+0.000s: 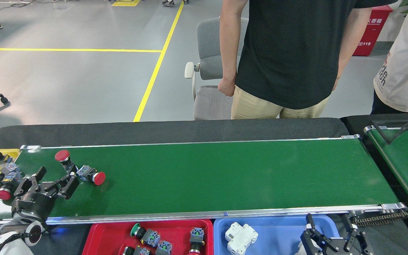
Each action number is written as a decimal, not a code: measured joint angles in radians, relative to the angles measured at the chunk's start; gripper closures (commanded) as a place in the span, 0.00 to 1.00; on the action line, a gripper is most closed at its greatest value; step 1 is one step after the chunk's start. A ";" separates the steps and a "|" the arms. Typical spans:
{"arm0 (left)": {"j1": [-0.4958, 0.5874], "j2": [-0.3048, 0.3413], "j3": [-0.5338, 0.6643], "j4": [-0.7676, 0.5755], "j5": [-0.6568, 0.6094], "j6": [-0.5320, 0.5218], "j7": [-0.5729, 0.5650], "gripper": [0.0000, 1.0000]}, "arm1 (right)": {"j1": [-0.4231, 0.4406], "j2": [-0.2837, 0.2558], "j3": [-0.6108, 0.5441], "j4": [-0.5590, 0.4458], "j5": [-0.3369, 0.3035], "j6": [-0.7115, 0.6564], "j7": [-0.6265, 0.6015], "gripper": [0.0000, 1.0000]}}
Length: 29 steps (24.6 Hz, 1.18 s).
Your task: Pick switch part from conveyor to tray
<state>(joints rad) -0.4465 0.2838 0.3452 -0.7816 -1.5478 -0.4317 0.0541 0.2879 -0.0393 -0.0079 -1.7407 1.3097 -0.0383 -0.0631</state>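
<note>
My left end effector (54, 179) hovers spread wide over the conveyor (207, 177) at lower left, just beside two red switch parts (83, 171).

Bright, even indoor light from overhead fills my head view — the glossy conveyor (207, 177) shows white glare at its near left corner, shadows under the parts are soft and short, and everything stays sharp with slight bending toward the edges.
</note>
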 measured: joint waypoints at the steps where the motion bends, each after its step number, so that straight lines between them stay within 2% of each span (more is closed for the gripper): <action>1: -0.015 0.012 -0.010 0.031 0.000 0.013 0.010 0.00 | -0.002 0.000 0.009 0.000 0.000 0.000 0.000 0.00; 4: -0.067 0.038 -0.030 0.138 0.000 0.061 0.036 0.06 | -0.016 0.000 0.035 0.003 0.005 0.000 0.001 0.00; 5: -0.084 0.043 -0.037 0.168 0.000 0.080 0.043 0.15 | -0.028 0.000 0.042 0.006 0.008 0.000 0.001 0.00; 6: -0.103 0.049 -0.045 0.203 0.000 0.101 0.056 0.30 | -0.044 0.000 0.050 0.015 0.013 -0.001 0.002 0.00; 7: -0.112 0.054 -0.054 0.227 0.000 0.116 0.070 0.51 | -0.058 0.000 0.055 0.023 0.015 -0.001 0.002 0.00; 8: -0.115 0.057 -0.062 0.238 0.002 0.122 0.081 0.65 | -0.065 0.000 0.056 0.027 0.017 -0.001 0.002 0.00; 11: -0.117 0.063 -0.069 0.248 0.010 0.129 0.097 0.80 | -0.067 -0.004 0.068 0.031 0.017 -0.002 0.002 0.00; 14: -0.114 0.062 -0.073 0.246 0.011 0.129 0.106 0.85 | -0.067 -0.004 0.070 0.032 0.017 -0.004 0.003 0.00; 17: -0.104 0.061 -0.074 0.228 0.013 0.130 0.118 0.86 | -0.066 -0.004 0.070 0.032 0.017 0.001 0.004 0.00; 22: -0.089 0.047 -0.079 0.100 0.044 0.083 0.121 0.88 | -0.065 -0.004 0.047 0.034 0.017 0.005 0.004 0.00; 26: -0.024 -0.015 -0.132 -0.074 0.049 0.040 0.096 0.89 | -0.065 -0.004 0.003 0.035 0.016 0.006 0.004 0.00; 29: 0.136 -0.047 -0.156 -0.328 0.089 -0.055 0.047 0.89 | -0.062 -0.004 -0.015 0.035 0.016 0.006 0.004 0.00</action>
<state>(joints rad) -0.3101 0.2364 0.1894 -1.1093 -1.4583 -0.4871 0.1011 0.2261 -0.0433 -0.0225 -1.7056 1.3258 -0.0318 -0.0590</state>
